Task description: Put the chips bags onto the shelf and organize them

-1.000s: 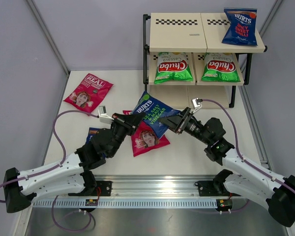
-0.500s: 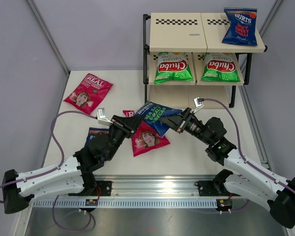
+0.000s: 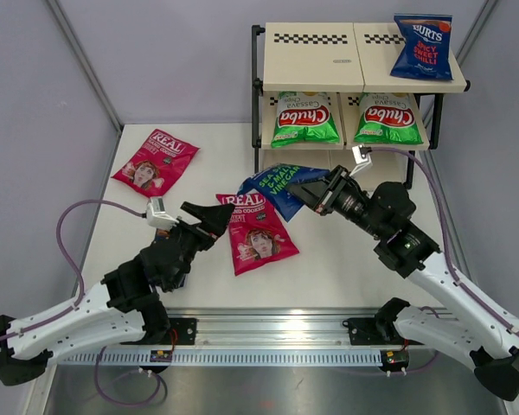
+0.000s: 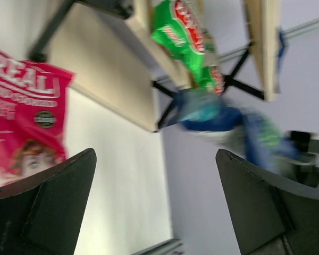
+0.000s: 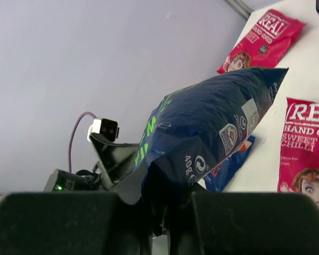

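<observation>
My right gripper (image 3: pixel 310 192) is shut on one end of a dark blue BURTS chips bag (image 3: pixel 277 184), holding it above the table in front of the shelf (image 3: pixel 311 60). In the right wrist view the bag (image 5: pixel 212 122) sticks out from the shut jaws (image 5: pixel 167 207). My left gripper (image 3: pixel 209 220) is open and empty, over the left edge of a pink REAL bag (image 3: pixel 258 232). Its wrist view shows both fingers (image 4: pixel 58 207) wide apart with nothing between them. Two green Chuba bags (image 3: pixel 305 118) (image 3: pixel 387 117) stand on the middle board, and a BURTS bag (image 3: pixel 422 45) on the top board.
A second pink REAL bag (image 3: pixel 156 162) lies at the far left of the table. Another blue bag (image 5: pixel 231 164) lies flat on the table beside the left arm, mostly hidden from above. The shelf's black post (image 3: pixel 258 104) stands just behind the held bag.
My left gripper opened, let go of the blue bag and drew back to the left. My right gripper shut on the bag and carried it up toward the shelf.
</observation>
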### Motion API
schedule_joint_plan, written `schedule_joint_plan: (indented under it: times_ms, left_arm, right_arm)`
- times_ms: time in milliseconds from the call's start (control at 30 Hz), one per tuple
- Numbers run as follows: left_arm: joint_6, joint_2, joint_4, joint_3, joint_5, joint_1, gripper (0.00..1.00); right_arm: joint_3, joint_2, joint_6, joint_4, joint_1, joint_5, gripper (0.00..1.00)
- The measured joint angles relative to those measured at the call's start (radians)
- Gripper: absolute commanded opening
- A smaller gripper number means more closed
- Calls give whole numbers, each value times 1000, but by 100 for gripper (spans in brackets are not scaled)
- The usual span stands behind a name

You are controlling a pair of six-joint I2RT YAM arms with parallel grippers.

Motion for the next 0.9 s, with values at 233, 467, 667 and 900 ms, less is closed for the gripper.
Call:
schedule_joint_plan:
  times_ms: [233,467,667,900]
  left_arm:
    - [38,77,-328,116,-29,15,99]
    - [130,92,-453,114,95,183,99]
    - [193,58,-470,95,171,193,99]
    - [237,48,-506,76,234,196,99]
  right_arm:
    - [326,100,-94,-225,-13,31,4]
    - [778,285,-172,-381,-183,-6,4]
    - [1048,451,-200,-422,-365,-50,4]
    - [1261,711,-192,-447,-509,-73,3]
